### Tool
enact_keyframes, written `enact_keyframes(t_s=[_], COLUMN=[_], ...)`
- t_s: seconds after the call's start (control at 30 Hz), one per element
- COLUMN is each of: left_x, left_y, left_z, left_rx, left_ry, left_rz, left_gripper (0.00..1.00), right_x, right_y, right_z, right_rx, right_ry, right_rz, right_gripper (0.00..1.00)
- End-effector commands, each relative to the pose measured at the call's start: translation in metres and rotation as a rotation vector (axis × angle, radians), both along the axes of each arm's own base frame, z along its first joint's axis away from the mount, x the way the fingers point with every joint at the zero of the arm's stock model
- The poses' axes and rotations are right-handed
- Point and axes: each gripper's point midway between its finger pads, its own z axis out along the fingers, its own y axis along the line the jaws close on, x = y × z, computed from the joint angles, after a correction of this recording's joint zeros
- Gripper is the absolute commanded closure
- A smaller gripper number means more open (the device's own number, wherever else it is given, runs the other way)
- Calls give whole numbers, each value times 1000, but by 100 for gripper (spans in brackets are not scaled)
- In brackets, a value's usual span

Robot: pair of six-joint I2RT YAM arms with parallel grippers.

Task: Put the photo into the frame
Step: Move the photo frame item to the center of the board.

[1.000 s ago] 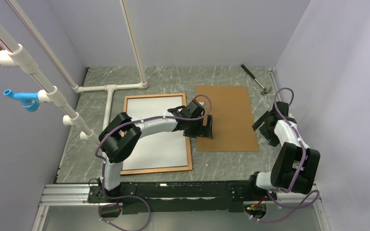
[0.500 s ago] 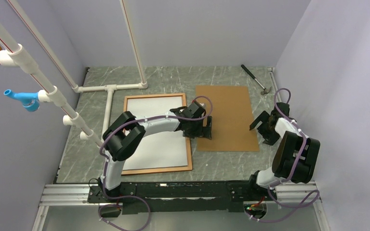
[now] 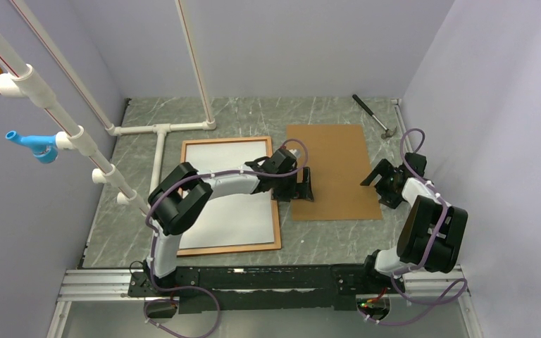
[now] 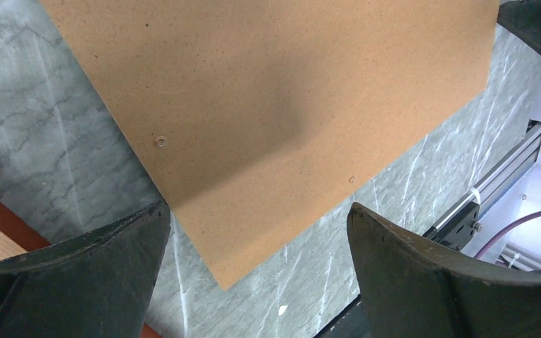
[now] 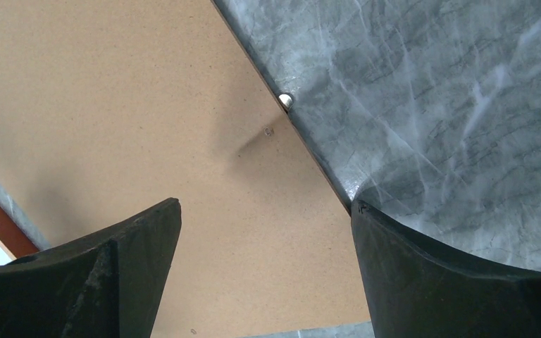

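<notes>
Flanking the backing panel, left fingers and right fingers gaped released; the photo lay in the frame, just beside the left.

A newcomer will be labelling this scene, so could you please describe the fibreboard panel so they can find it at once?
On the grey marbled table, look right of the reddish-brown wooden frame that holds a white sheet. The fibreboard panel lies flat there. Unlike its neighbour, it is plain brown all over, with no rails and no white.
</notes>
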Motion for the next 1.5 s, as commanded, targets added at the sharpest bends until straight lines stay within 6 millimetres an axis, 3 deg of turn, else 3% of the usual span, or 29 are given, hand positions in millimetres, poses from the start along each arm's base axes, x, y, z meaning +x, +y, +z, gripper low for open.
enact_keyframes(t_s=[0.0, 0.47, 0.67, 0.9, 1.1, 1.17, 1.3, 1.47], left_x=[-4, -7, -10, -15, -2, 0, 1, 1], left_y=[-11, -1, 26, 78, 154, 171, 178, 155], left_z=[24, 112, 129, 126, 108, 103, 94, 85], left_rx=[-95, -134, -45, 138, 470, 559, 619, 498], left_ry=[-33, -131, -161, -181, -241, -242, -242, -232], left_rz=[-26, -58, -20, 74, 254, 273, 252, 188], left_gripper=[1, 1, 1, 1, 1, 1, 1, 1], right_x=[-28, -27, -25, -19, -20, -20, -17, -7], right_y=[32, 64, 93, 142, 140, 137, 130, 125], right_z=[-18, -5, 0, 6, 3, 5, 7, 5], right_rx=[125, 281, 337, 318, 239, 216, 171, 169], right_ry=[70, -7, -16, 0, 22, 14, 7, 11], right_rz=[67, 130, 189, 301, 305, 306, 303, 317], right_gripper=[9, 10, 11, 11, 8, 6, 4, 3])
